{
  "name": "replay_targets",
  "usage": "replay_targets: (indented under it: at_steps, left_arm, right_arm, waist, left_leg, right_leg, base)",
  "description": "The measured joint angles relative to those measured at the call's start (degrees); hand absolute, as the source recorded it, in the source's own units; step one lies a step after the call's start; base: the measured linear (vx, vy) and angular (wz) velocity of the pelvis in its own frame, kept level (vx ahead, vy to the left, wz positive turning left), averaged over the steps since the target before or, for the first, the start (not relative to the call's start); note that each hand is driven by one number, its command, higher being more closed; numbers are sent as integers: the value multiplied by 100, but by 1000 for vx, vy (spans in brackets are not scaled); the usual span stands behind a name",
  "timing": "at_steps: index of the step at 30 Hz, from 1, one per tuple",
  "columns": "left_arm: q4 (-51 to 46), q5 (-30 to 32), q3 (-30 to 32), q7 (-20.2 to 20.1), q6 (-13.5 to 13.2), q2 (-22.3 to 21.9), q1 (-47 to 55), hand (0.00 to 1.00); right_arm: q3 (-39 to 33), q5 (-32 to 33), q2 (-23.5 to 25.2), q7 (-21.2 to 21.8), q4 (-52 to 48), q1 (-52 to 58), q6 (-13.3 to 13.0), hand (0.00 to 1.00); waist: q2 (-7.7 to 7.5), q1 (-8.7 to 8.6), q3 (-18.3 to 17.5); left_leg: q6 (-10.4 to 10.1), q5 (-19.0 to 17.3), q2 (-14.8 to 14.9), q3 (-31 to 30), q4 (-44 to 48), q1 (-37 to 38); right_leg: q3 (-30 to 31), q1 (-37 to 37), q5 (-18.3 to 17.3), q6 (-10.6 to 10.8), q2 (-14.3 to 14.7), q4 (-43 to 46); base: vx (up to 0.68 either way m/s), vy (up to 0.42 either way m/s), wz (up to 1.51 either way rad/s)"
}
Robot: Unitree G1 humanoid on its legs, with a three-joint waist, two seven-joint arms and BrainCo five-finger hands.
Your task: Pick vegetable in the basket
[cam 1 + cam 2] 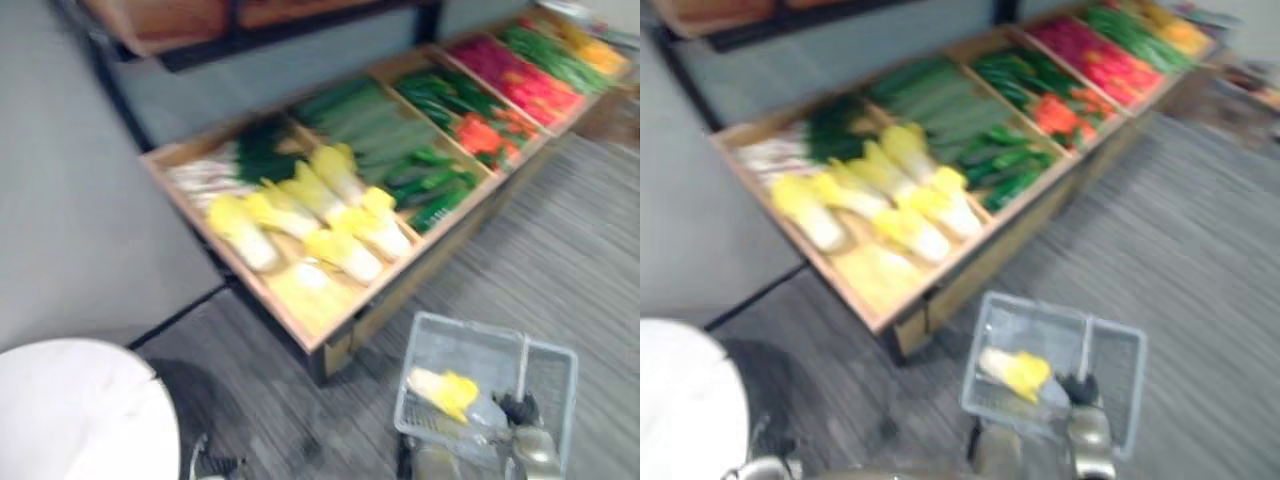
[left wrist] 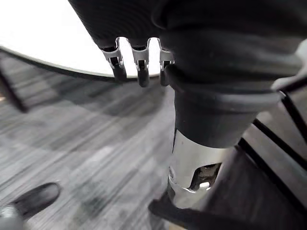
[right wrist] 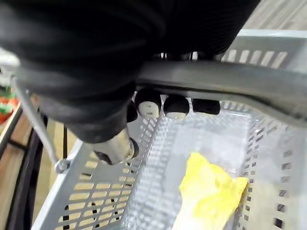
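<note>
A grey plastic basket (image 1: 548,358) hangs low in front of me, over the floor beside the produce stand. One yellow-and-white napa cabbage (image 1: 446,390) lies inside it, seen close up as the cabbage (image 3: 211,196) on the basket's mesh floor. My right hand (image 3: 175,105) has its fingers curled round the basket's grey handle (image 3: 240,86). My left hand (image 2: 140,64) hangs beside me by the white table's edge with relaxed fingers and holds nothing.
A slanted wooden produce stand (image 1: 330,345) runs from the near left to the far right. Its nearest bin holds several napa cabbages (image 1: 300,215), then green vegetables (image 1: 400,150) and red ones (image 1: 525,80). A white round table (image 1: 70,410) stands at my lower left.
</note>
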Motion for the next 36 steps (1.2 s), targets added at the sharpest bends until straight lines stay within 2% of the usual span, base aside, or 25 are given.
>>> replay_targets:
  at_steps: [2, 3, 4, 5, 6, 7, 8, 9, 10, 11, 12, 14, 15, 16, 17, 20, 22, 23, 24, 26, 27, 29, 31, 33, 36]
  left_arm:
    - [-28, 5, -78, -28, 2, 176, 12, 0]
    - [-19, 5, -21, -47, 16, 274, 38, 0]
    - [10, 4, 78, -54, 37, 252, 22, 0]
    - [179, 5, 111, -72, 51, 226, 16, 0]
    - [342, 11, 188, -79, 45, 109, 12, 0]
    - [427, 11, 160, -78, 52, 69, -45, 0]
    - [432, 13, 129, -78, 59, 69, -44, 0]
    - [450, 18, 126, -76, 61, 67, -51, 0]
    - [473, 18, 126, -74, 60, 69, -65, 0]
    - [487, 18, 139, -67, 62, 65, -94, 0]
    - [489, 18, 142, -60, 64, 23, -89, 0]
    - [529, 17, 73, -47, 50, -202, -112, 0]
    - [543, 18, 40, -50, 40, -285, -110, 0]
    - [554, 18, -1, -49, 38, -383, -103, 0]
    - [575, 17, -23, -45, 40, -369, -109, 0]
    - [599, 30, -195, -48, 57, -364, -109, 0]
    - [576, 50, -283, -64, 50, -323, -99, 0]
    - [578, 93, -346, -39, 55, -314, -84, 0]
    - [577, 143, -463, -19, 51, -323, -69, 0]
    - [578, 146, -569, -10, 45, -354, -10, 0]
    - [578, 150, -662, -11, 36, -398, 76, 0]
    - [574, 167, -649, -8, 36, -398, 121, 0]
    - [575, 249, -652, -4, 29, -380, 68, 0]
    - [588, 335, -657, -3, 37, -362, 14, 0]
    - [589, 487, -746, 5, 34, -363, -6, 0]
  right_arm:
    - [-7, -12, -27, -25, -44, 31, 5, 100]
    - [85, -54, -31, -12, -40, 26, 7, 100]
    - [183, -137, -32, 5, -35, -61, 25, 100]
    - [297, -213, 8, 15, -37, -148, 27, 100]
    - [403, -235, 27, 22, -53, -219, 36, 100]
    - [395, -243, 11, 25, -35, -203, 46, 100]
    - [410, -269, 7, 29, 5, -203, 73, 100]
    - [488, -371, 10, 44, 149, -257, 127, 100]
    - [534, -395, 11, 49, 156, -260, 137, 100]
    - [539, -397, 3, 52, 149, -245, 149, 100]
    - [526, -399, -7, 50, 147, -228, 166, 100]
    - [478, -396, -94, 16, 142, -43, 267, 100]
    - [459, -394, -138, 5, 137, 54, 274, 100]
    - [423, -389, -182, 1, 126, 170, 293, 100]
    - [438, -384, -164, 1, 122, 253, 317, 100]
    - [427, -388, -142, 4, 96, 480, 314, 100]
    - [426, -390, -151, -8, -12, 583, 310, 100]
    - [431, -395, -190, -30, -94, 583, 285, 100]
    - [425, -396, -286, -67, -88, 516, 266, 100]
    - [430, -395, -347, -131, -85, 442, 265, 100]
    - [432, -396, -366, -144, -88, 400, 264, 100]
    - [447, -397, -290, -141, -86, 385, 257, 100]
    - [449, -397, -285, -143, -89, 389, 234, 100]
    - [445, -395, -285, -143, -88, 354, 234, 100]
    - [480, -395, -280, -142, -42, 394, 234, 100]
  waist:
    - [-143, -11, -34]
    - [-317, 9, -105]
    - [-353, 36, -127]
    - [-163, 155, -123]
    - [-128, 247, -140]
    - [-248, 185, -159]
    - [-315, 201, -175]
    - [-391, 310, -201]
    - [-381, 319, -194]
    - [-364, 310, -182]
    - [-316, 310, -159]
    - [-138, 247, -73]
    - [-34, 209, -126]
    - [171, 150, -160]
    - [227, 123, -177]
    - [218, 114, -25]
    - [123, 136, 60]
    - [51, 157, 91]
    - [79, 158, 101]
    - [153, 169, 111]
    - [288, 186, 112]
    - [351, 231, 55]
    - [262, 295, 57]
    - [258, 295, 107]
    - [285, 295, 124]
  left_leg:
    - [9, -6, 94, 191, 91, 123]
    - [8, -6, 75, 434, 263, 91]
    - [34, 9, 127, 534, 337, 64]
    - [163, 95, 310, 669, 362, -6]
    - [226, 221, 371, 819, 181, 0]
    - [225, 218, 128, 1070, 137, -1]
    - [227, 216, 40, 1172, 147, -28]
    - [236, 206, -8, 1449, 263, -127]
    - [235, 206, 46, 1550, 351, -190]
    - [225, 214, 159, 1699, 549, -243]
    - [220, 215, 235, 1748, 679, -246]
    - [158, 193, 744, 1711, 1624, -454]
    - [109, 190, 786, 1578, 1560, -497]
    - [76, 188, 960, 1476, 1488, -450]
    - [81, 201, 1101, 1515, 1592, -406]
    - [130, 332, 1553, 1348, 2350, -402]
    - [227, 662, 1572, 708, 2838, -614]
    - [67, 511, 1301, 26, 2763, -806]
    - [26, 388, 919, -491, 2477, -881]
    - [20, 383, 555, -747, 2058, -912]
    - [39, 577, 313, -838, 1588, -917]
    - [48, 528, 142, -848, 1308, -776]
    - [51, 527, -59, -758, 1015, -791]
    - [62, 524, -198, -751, 852, -826]
    - [65, 522, -330, -1022, 873, -807]
  right_leg:
    - [-395, 227, -79, -41, -190, 1056]
    - [-677, 300, 7, -29, -160, 727]
    - [-843, 384, 54, -102, 44, 387]
    - [-829, 578, 168, -168, 481, -499]
    - [-884, 791, -296, -145, 570, -652]
    - [-866, 934, -747, 170, 114, -272]
    - [-778, 1040, -846, 380, -56, -370]
    - [-455, 1175, -933, 803, -140, -1022]
    - [-300, 1209, -936, 984, -30, -1333]
    - [-214, 1378, -936, 975, 199, -1880]
    - [-163, 1480, -935, 968, 299, -2132]
    - [-66, 1865, -831, 786, 603, -2807]
    - [-51, 1891, -826, 778, 688, -2863]
    - [-52, 1942, -837, 748, 881, -2914]
    - [-48, 1962, -847, 684, 996, -2929]
    - [-10, 2336, -865, 522, 1275, -3135]
    - [126, 2519, -874, 485, 1241, -3224]
    - [248, 2512, -868, 479, 1119, -3205]
    - [438, 2486, -848, 498, 979, -3173]
    - [668, 2453, -803, 559, 871, -3169]
    - [896, 2392, -752, 640, 882, -3164]
    - [1179, 2281, -653, 754, 884, -3256]
    - [1365, 2165, -346, 835, 798, -3592]
    - [1446, 2094, -158, 896, 726, -3790]
    - [1539, 2108, -100, 937, 645, -3828]
  base:
    - [-39, 105, -62]
    - [-2, 65, -105]
    - [-29, 68, -135]
    - [-75, -18, -153]
    - [-62, -11, -149]
    - [-41, -32, -108]
    - [-19, -21, -105]
    - [-38, -84, -98]
    - [-44, -210, -113]
    - [-12, -229, -74]
    - [2, -314, -75]
    - [3, -298, -47]
    - [7, -222, -21]
    - [21, -173, -16]
    - [48, -134, -17]
    - [32, -200, -14]
    - [15, -159, -25]
    - [-3, -51, -59]
    - [-12, 41, -63]
    - [-2, 141, -74]
    - [8, 188, -83]
    - [32, 168, -68]
    - [63, 169, -51]
    - [30, 186, -24]
    - [8, 134, -12]
